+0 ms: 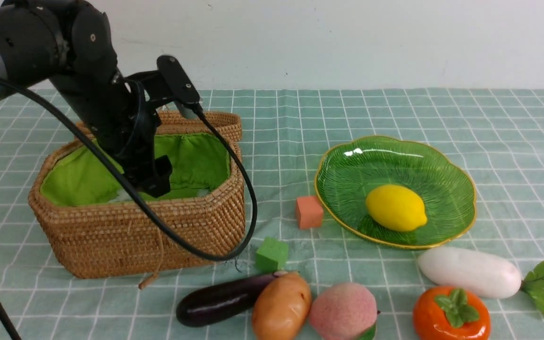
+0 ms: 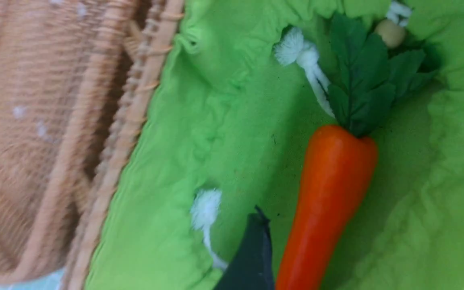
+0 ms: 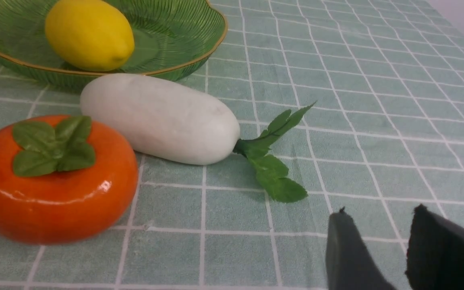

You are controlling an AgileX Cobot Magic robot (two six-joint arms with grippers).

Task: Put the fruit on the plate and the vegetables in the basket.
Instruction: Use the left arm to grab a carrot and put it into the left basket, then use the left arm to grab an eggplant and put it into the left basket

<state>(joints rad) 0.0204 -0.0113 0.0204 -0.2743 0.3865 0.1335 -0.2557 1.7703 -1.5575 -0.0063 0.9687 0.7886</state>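
**Front view:** the left arm is bent down over the basket [image 1: 135, 222], with the left gripper [image 1: 157, 179] above the rim. Its jaws cannot be made out here. The lemon [image 1: 396, 208] is seen on the plate [image 1: 442, 165]. The eggplant [image 1: 220, 300], potato [image 1: 281, 307], peach [image 1: 343, 311], persimmon [image 1: 451, 316] and radish [image 1: 470, 273] are laid on the cloth [image 1: 395, 113] in front.

**Left wrist view:** only here is the carrot [image 2: 332, 189] shown. It lies on the lining [image 2: 216, 141] below widely parted jaws, ungripped.

**Right wrist view:** only here is the right gripper [image 3: 379, 213] shown. It is held low over the cloth near the radish leaves, jaws slightly apart and empty.
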